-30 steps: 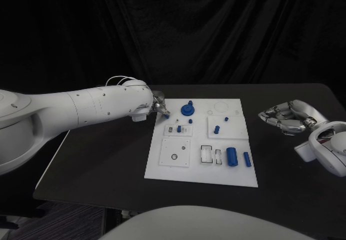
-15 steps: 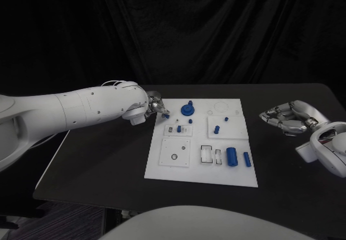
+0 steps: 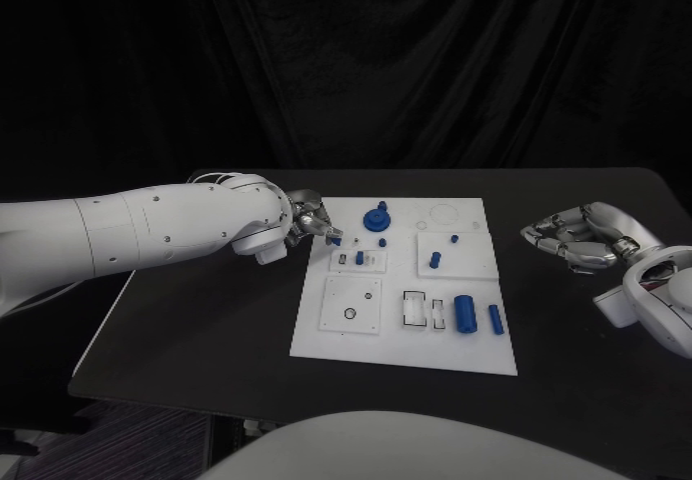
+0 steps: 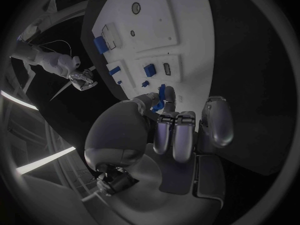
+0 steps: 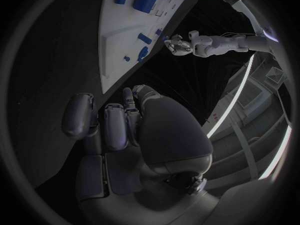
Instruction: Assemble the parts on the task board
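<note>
Meanwhile left hand pinches a small blue part over the task board's far-left corner.

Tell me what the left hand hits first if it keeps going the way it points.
Likely the white board, just past the part the left hand pinches; depth is unclear.

No readable text, labels, brands, numbers or signs anywhere in these views.
</note>
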### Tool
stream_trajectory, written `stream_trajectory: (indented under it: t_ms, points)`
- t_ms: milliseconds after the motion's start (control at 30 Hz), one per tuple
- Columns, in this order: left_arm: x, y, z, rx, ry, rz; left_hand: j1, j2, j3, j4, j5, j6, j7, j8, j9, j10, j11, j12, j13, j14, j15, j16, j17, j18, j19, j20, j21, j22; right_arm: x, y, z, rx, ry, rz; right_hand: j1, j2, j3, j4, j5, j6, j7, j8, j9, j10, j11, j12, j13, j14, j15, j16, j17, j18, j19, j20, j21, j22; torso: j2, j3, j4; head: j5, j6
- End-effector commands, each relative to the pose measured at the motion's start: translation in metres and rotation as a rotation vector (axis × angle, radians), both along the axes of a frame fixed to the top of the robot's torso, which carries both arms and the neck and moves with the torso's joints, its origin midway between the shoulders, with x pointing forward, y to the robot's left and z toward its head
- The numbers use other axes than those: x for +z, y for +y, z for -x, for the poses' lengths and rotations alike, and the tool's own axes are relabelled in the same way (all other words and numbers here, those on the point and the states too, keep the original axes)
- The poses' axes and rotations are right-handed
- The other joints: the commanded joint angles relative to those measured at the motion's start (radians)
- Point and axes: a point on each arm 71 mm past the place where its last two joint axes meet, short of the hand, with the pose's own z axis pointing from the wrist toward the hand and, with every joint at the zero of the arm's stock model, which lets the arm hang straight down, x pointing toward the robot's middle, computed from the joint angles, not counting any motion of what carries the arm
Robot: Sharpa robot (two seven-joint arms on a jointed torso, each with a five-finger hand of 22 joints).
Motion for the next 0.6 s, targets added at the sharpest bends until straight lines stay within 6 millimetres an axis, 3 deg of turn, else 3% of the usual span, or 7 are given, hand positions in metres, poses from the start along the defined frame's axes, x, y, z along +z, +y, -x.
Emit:
stream_trajectory:
  t_ms: [33,600]
  points:
    - [0.0,-0.003,0.003,-0.029,-0.075,-0.042,-0.001,-0.006,0.057,-0.051,-0.006,0.01,-0.004,-0.006,0.0,0.104,-0.008,0.004,0.263,0.104,-0.002,-0.005,0.263,0.005,-0.001,-0.009,-0.004,0.128,-0.001,0.001,0.001,0.0,-0.003,0.001,0.008,-0.001,0.001,-0.005,0.003,0.0,0.004,-0.005,0.002,-0.009,0.001,-0.006,-0.002,0.027,0.002,-0.006,0.019,0.014,-0.006,0.0,-0.006,0.114,0.0,-0.0002,0.0008,0.0,0.0]
    - [-0.022,-0.01,0.014,-0.046,-0.08,-0.059,-0.01,-0.002,0.065,-0.048,-0.014,0.011,-0.003,-0.01,-0.005,0.104,-0.008,0.004,0.263,0.104,-0.002,-0.005,0.263,0.005,-0.001,-0.009,-0.005,0.129,-0.001,0.0,0.002,0.0,-0.002,0.0,0.004,-0.002,-0.001,-0.003,0.004,0.0,0.005,-0.005,0.002,-0.009,0.001,-0.005,-0.001,0.027,0.002,-0.006,0.019,0.014,-0.006,0.0,-0.005,0.114,0.0,-0.0001,-0.0004,-0.002,0.0]
